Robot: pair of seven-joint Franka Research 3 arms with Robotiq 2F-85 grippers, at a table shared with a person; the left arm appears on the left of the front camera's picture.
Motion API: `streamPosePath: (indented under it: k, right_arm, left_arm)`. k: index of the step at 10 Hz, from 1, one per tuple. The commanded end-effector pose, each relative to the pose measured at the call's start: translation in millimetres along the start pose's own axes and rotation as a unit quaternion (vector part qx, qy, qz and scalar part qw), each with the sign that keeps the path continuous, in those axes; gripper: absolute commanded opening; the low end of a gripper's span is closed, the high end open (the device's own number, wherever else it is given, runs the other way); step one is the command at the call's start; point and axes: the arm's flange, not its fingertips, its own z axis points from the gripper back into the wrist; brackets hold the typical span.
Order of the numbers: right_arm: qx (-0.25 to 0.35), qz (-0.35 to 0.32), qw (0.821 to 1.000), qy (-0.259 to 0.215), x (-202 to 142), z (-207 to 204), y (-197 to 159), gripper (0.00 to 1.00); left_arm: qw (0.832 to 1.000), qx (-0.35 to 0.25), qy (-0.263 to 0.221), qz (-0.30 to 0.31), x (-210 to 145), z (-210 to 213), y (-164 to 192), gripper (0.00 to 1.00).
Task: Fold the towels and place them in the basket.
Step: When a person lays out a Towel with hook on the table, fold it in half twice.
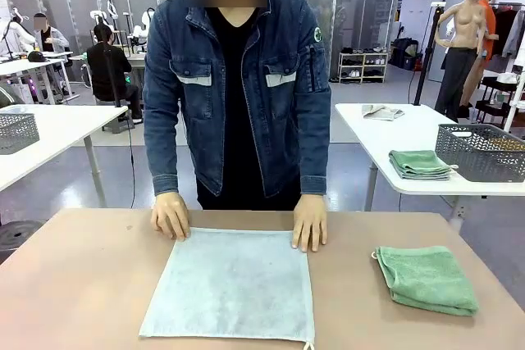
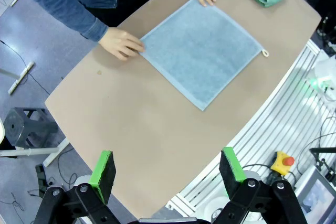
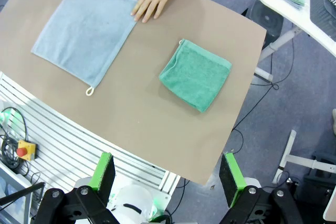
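Nearest, the left gripper (image 2: pixel 167 156) hangs high above the table's (image 1: pixel 82 284) left side. Its jaws are spread wide, with nothing between the green pads (image 2: pixel 103 167). The right gripper (image 3: pixel 166 156) hangs the same way above the near right corner, jaws released and empty.

On the table the grey towel (image 1: pixel 234 284) lies spread flat in a single layer, about midway between the left and right edges. Its near edge stops well short of the table's near edge. A small white loop (image 1: pixel 308 343) sticks out at its near right corner.

The green towel (image 1: pixel 426 278) lies folded into a thick squarish pad towards the right edge, well apart from the grey one and about level with its near half.

At the far edge of the grey towel, a hand (image 1: pixel 171 215) presses flat on its far left corner. The other hand (image 1: pixel 310 220) rests on its far right corner. Both belong to a person (image 1: pixel 238 79) in a denim jacket, who stands against the table's far edge and leans over it.

Beyond, on a white side table (image 1: pixel 385 133) off to the right, stands a wire basket (image 1: pixel 484 152). Another folded green cloth (image 1: pixel 418 163) lies just beside the basket.
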Motion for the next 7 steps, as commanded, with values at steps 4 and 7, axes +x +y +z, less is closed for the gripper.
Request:
streamPosePath:
  k: [4,7]
  right_arm:
    - [-0.003,-0.003,1.000,0.002,0.3,-0.5,-1.4,1.00]
    - [-0.003,-0.003,1.000,0.002,0.3,-0.5,-1.4,1.00]
  left_arm:
    - [1.000,0.008,0.002,0.008,0.9,0.5,-0.4,1.00]
    - [1.000,0.008,0.002,0.008,0.9,0.5,-0.4,1.00]
